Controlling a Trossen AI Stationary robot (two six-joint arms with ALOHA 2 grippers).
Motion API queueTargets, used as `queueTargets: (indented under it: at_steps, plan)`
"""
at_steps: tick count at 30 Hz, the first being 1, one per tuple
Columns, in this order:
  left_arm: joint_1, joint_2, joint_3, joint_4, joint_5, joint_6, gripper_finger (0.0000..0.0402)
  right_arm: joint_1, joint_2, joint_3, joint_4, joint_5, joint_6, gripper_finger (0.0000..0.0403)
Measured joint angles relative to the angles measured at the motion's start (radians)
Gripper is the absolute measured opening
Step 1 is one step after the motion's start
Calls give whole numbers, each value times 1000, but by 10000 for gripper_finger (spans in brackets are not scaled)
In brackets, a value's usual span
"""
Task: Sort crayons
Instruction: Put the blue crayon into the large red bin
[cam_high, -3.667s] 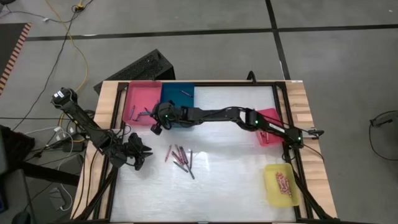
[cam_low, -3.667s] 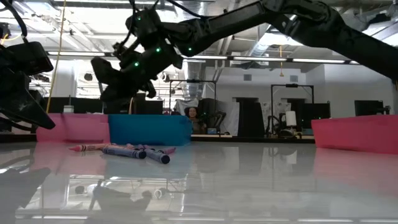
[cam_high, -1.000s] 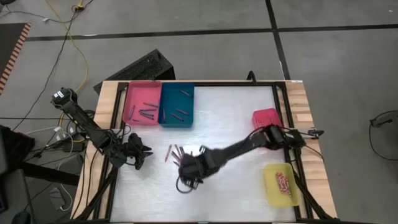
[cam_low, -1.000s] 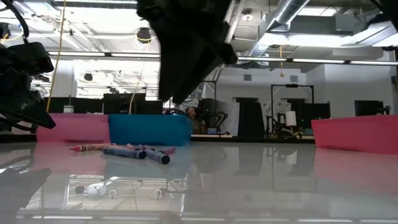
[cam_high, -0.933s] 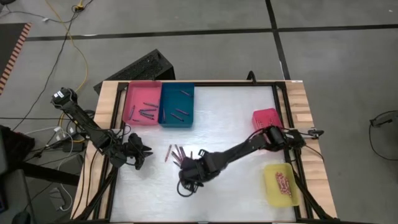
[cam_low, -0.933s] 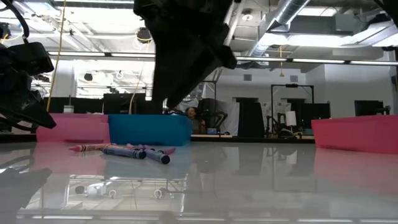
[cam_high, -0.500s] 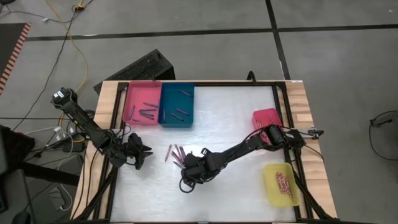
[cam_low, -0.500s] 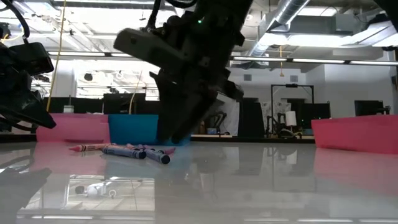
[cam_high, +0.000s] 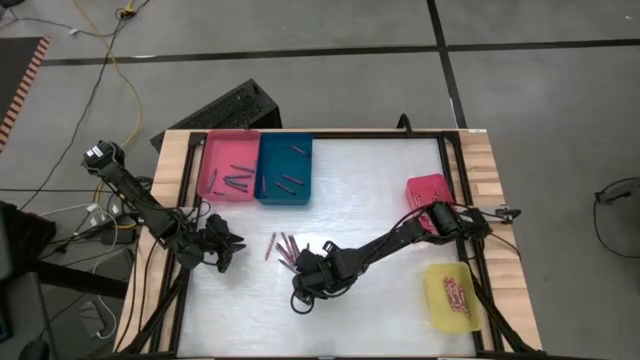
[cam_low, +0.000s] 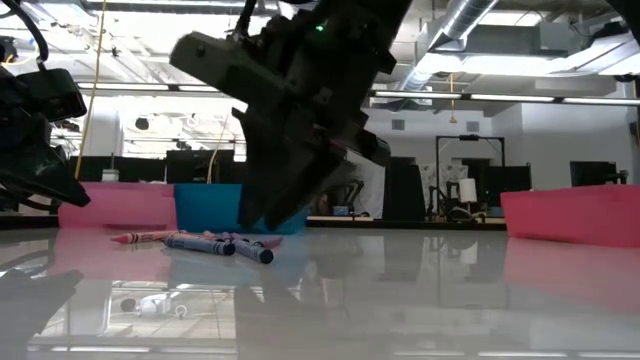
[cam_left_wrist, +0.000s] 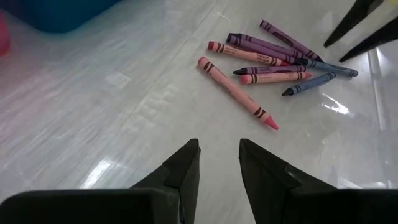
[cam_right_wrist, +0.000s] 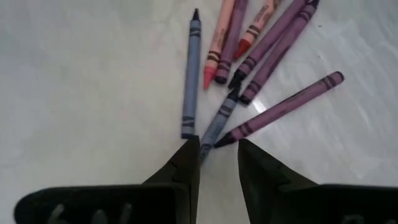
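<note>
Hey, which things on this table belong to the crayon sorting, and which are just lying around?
Belong to the job:
- loose wax crayons, pink, purple and grey-blue, on the white tabletop
- right gripper, open just above them
- pink plastic tray, blue plastic tray, red plastic tray, yellow plastic tray

Just lying about:
- left gripper, waiting, open
- black box on the floor

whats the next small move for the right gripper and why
Probably ease the right gripper down onto the grey-blue crayon lying between its open fingers, then close. It hovers at the near end of the loose pile of crayons on the table, holding nothing. That crayon's blunt end sits in the gap, though a purple crayon touches it, so go slowly.
</note>
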Motion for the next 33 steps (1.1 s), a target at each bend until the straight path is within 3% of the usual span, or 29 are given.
queueTargets:
  at_steps: [10,23,33]
  plan:
    - [0,0,0,0,-3,-4,102,40,3,-1,7,93,48,102]
    - [0,0,0,0,-13,-12,102,55,69,-7,26,119,91,100]
    - [0,0,0,0,-13,-12,102,63,75,-8,28,124,103,26]
